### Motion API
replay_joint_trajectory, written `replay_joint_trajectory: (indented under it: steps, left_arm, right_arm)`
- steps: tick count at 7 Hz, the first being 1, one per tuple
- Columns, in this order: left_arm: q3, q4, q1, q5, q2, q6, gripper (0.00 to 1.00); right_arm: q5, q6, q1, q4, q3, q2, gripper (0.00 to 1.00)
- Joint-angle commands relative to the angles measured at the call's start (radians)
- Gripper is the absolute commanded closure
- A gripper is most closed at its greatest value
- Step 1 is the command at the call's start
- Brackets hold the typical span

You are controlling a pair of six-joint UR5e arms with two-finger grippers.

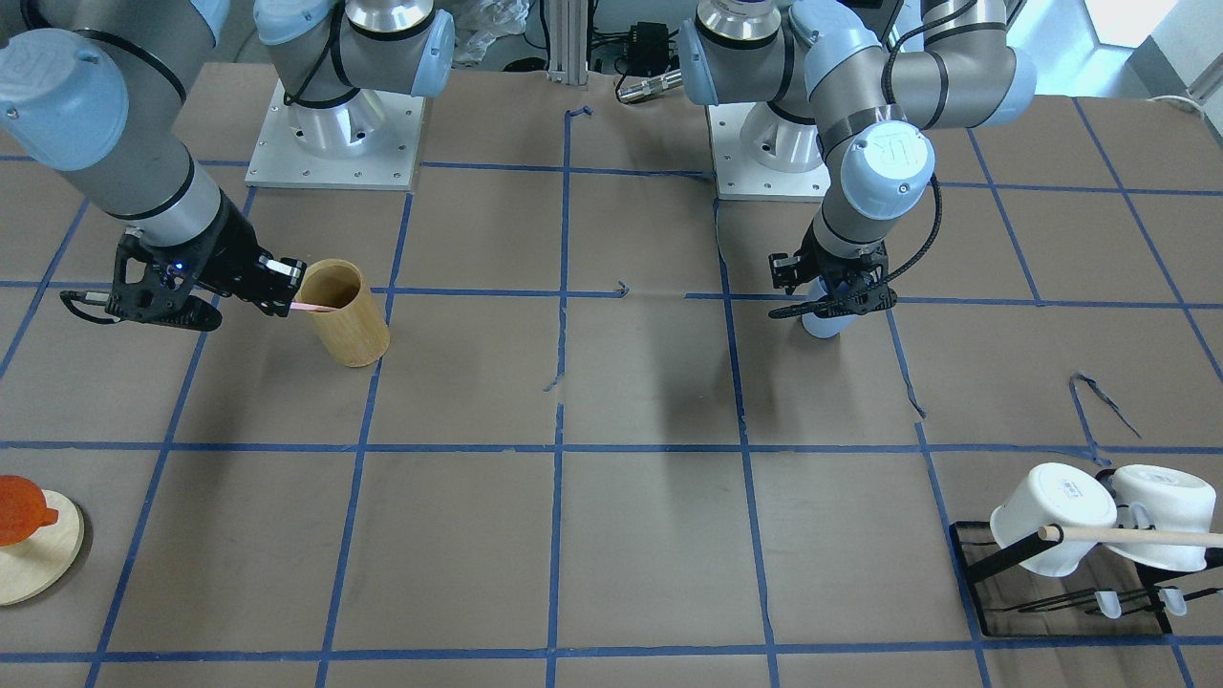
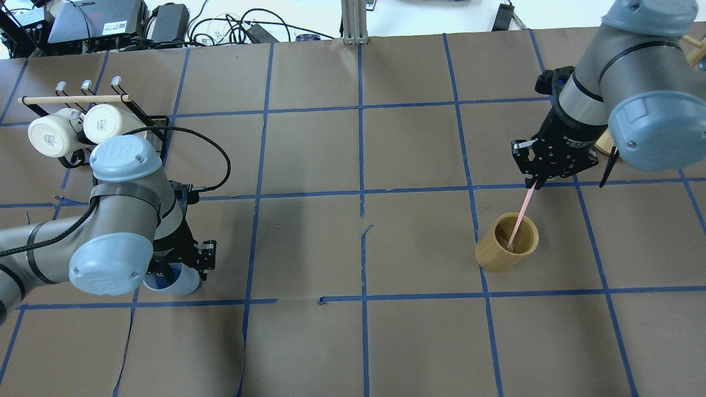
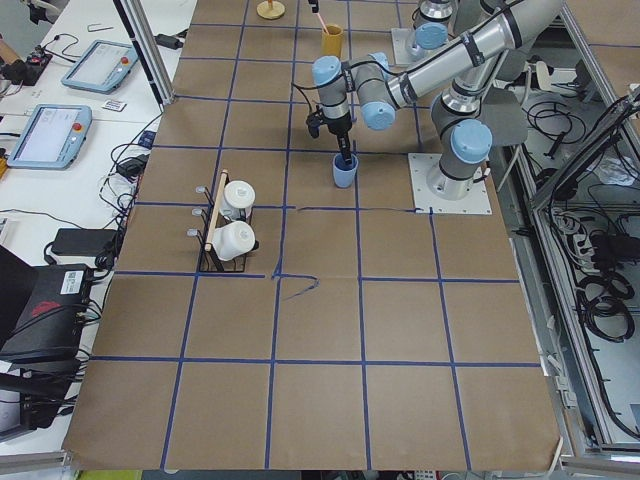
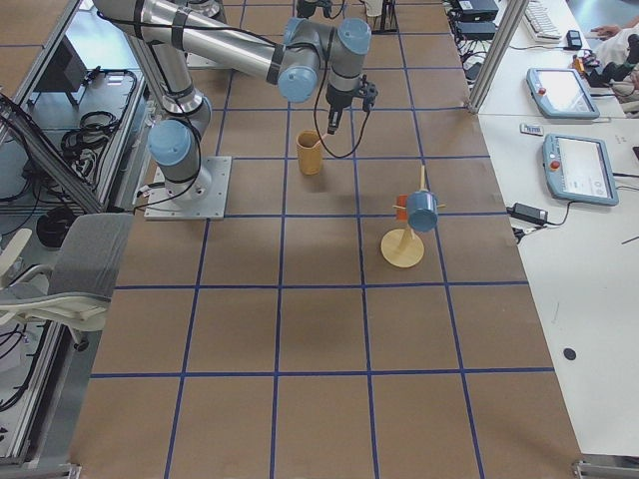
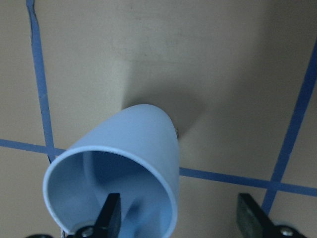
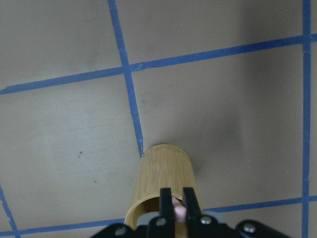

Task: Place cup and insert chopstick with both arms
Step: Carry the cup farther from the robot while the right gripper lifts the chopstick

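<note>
The light-blue cup (image 2: 175, 280) stands on the table under my left gripper (image 2: 185, 263); it also shows in the front view (image 1: 826, 321) and the left wrist view (image 5: 126, 153). The left gripper (image 5: 178, 210) is open, one finger inside the cup (image 5: 111, 214), the other (image 5: 250, 216) outside, clear of the wall. My right gripper (image 2: 534, 181) is shut on the pink chopstick (image 2: 521, 216), above the tan bamboo cylinder (image 2: 507, 243). The stick slants down with its lower end inside that cylinder (image 1: 348, 315). In the right wrist view the fingers (image 6: 165, 202) pinch the stick (image 6: 180, 212).
A black rack (image 2: 157, 125) with two white mugs (image 2: 105, 122) and a wooden dowel (image 2: 74, 100) stands on the left arm's side. A round wooden stand (image 1: 38, 554) with an orange cup (image 1: 19, 506) is on the right arm's side.
</note>
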Motion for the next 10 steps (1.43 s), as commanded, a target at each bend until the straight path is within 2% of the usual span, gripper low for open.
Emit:
replay_joint_trajectory:
  steps: [1, 2, 3, 4, 5, 6, 7, 9, 10]
  left_arm:
    - [-0.002, 0.049, 0.001, -0.002, 0.0, -0.003, 1.0]
    - [0.007, 0.053, -0.002, -0.007, 0.0, -0.024, 1.0]
    - [0.043, 0.053, -0.013, -0.091, -0.013, -0.115, 1.0]
    - [0.131, 0.028, -0.036, -0.181, -0.032, -0.239, 1.0]
    - [0.174, -0.024, -0.103, -0.238, -0.047, -0.377, 1.0]
    - [0.205, -0.011, -0.178, -0.242, -0.067, -0.527, 1.0]
    - [0.275, -0.011, -0.203, -0.245, -0.114, -0.567, 1.0]
    - [0.506, -0.011, -0.219, -0.268, -0.272, -0.57, 1.0]
    - [0.637, -0.009, -0.26, -0.285, -0.376, -0.604, 1.0]
  right_arm:
    - [0.037, 0.0, 0.002, -0.01, -0.026, -0.001, 0.97]
    - [0.037, -0.002, 0.002, -0.009, -0.029, -0.004, 1.0]
    - [0.037, -0.002, 0.002, -0.001, -0.044, -0.007, 1.0]
    - [0.034, -0.002, 0.002, 0.046, -0.082, -0.009, 1.0]
    - [0.037, -0.002, 0.003, 0.144, -0.139, -0.009, 1.0]
    - [0.045, -0.002, 0.011, 0.172, -0.191, -0.009, 1.0]
    - [0.049, -0.002, 0.011, 0.2, -0.234, -0.009, 1.0]
    - [0.052, -0.002, 0.04, 0.199, -0.329, 0.0, 1.0]
    - [0.051, -0.005, 0.063, 0.191, -0.345, 0.006, 1.0]
